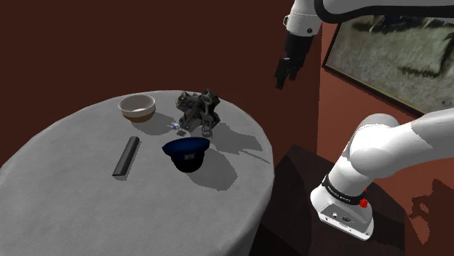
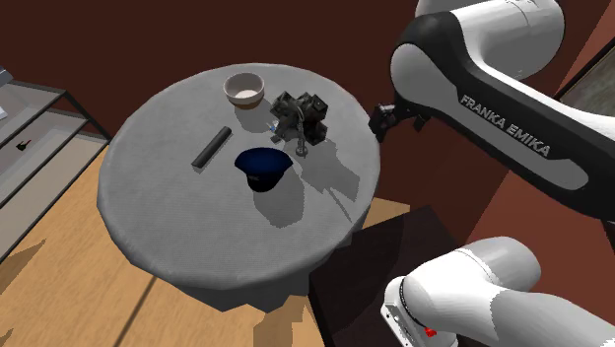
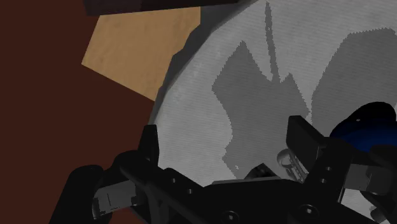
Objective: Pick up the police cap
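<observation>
Grey and round, the table (image 1: 65, 196) carries four things in the shoulder view. Toward that view's left lies a dark flat bar (image 1: 125, 156). Beyond the bar stands a pale bowl (image 1: 137, 107) with a brownish outside. Near the table's middle sits the police cap (image 1: 186, 153), dark blue, resting on the tabletop and touched by nothing. Just beyond the cap, and apart from it, is a dark grey jumble of angular parts (image 1: 198, 111). Further right, past the table's edge and well above it, the black gripper (image 1: 282, 75) hangs with its fingers (image 3: 305, 137) spread and nothing between them. In the wrist view, bare tabletop shows in the gap and the cap's blue lies beside one finger. At the far right a framed picture (image 1: 393, 58) hangs on the reddish-brown wall.
</observation>
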{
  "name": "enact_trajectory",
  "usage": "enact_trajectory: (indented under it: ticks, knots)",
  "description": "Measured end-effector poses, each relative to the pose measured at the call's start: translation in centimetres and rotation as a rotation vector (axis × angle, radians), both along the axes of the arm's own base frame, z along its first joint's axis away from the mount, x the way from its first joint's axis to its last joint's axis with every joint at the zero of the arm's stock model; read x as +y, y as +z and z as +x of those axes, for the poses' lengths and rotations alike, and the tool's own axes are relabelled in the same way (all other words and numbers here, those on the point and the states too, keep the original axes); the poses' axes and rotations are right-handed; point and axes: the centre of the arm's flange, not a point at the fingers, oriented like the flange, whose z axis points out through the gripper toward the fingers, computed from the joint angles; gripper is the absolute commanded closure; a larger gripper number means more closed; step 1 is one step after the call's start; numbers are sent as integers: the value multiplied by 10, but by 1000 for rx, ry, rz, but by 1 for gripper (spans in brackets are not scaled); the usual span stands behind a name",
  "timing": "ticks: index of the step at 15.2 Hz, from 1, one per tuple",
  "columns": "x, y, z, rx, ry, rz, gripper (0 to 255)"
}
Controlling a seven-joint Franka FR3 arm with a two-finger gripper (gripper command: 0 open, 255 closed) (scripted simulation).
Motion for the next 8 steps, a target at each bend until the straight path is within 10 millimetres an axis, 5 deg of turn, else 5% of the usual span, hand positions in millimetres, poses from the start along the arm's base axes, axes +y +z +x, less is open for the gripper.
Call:
enact_trajectory:
  ticks: [2,8]
  knots:
    - [6,-1,2,-5,4,-12,0]
    - [90,-16,26,-72,49,-148,0]
